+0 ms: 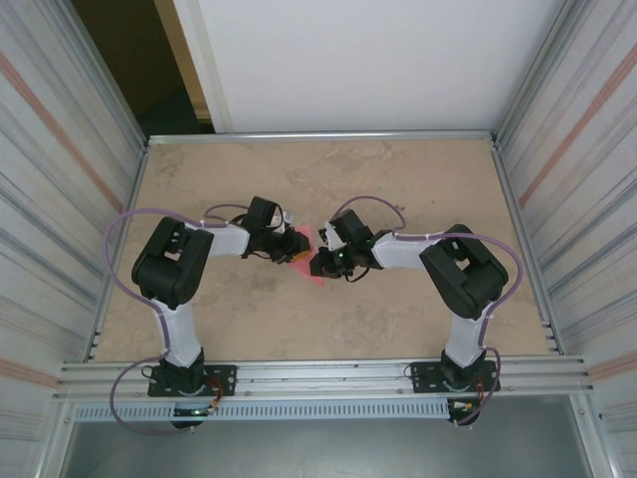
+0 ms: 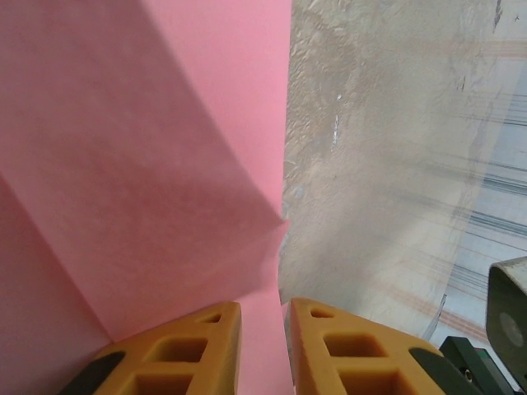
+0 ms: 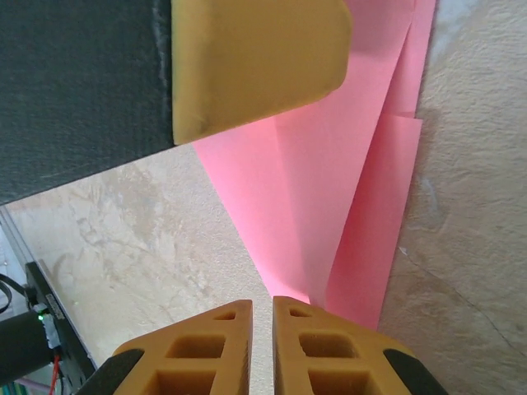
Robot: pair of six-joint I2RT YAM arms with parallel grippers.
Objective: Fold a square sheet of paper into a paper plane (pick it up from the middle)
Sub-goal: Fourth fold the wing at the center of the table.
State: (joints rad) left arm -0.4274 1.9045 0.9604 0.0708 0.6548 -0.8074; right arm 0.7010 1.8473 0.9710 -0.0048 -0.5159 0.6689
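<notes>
Our left gripper, narrowed, straddles the square sheet of paper; the right gripper sits almost shut at its tip. We'd press each crease flat.

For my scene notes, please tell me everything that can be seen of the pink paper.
The pink paper is thin, plain and matte, already folded: layers overlap along straight creases and narrow to a point. It sits at the middle of the beige table, between the two arms. The left gripper is partly open at one edge. The point reaches the right gripper; whether it grips the paper is unclear.
</notes>
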